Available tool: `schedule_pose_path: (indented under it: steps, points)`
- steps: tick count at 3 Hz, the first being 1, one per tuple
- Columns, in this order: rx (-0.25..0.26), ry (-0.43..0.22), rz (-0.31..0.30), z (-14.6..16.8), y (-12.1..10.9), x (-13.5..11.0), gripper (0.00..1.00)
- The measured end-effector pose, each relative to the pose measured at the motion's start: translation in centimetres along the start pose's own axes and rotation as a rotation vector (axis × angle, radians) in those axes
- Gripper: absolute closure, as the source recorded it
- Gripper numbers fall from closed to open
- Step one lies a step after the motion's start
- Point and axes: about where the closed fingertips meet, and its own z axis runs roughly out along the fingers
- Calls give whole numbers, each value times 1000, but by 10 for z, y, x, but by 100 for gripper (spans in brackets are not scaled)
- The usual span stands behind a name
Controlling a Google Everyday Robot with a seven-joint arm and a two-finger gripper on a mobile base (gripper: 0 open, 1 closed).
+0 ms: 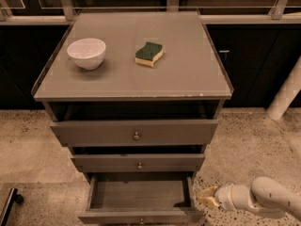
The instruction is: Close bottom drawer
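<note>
The bottom drawer (141,216) is the lowest of three grey-brown drawers and stands pulled far out, its empty inside showing. Its slim front panel with a small metal knob sits at the lower edge of the view. My gripper (207,197) is low on the right, just outside the drawer's right front corner, with its pale tips pointing left toward the drawer side. The white arm (268,199) reaches in from the lower right.
The middle drawer (139,163) and the top drawer (136,133) stand slightly out. On the cabinet top (188,74) lie a white bowl (87,52) and a green-and-yellow sponge (149,53). A white post (287,93) stands at right on the speckled floor.
</note>
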Motion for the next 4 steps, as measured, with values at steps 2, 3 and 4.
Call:
schedule_pose_path:
  steps: [2,3,4]
  points:
    - [-78,16,122,46,-13,55,100]
    - [-148,44,199,77,-16,87,100]
    - [-201,65,252,98,-13,107,100]
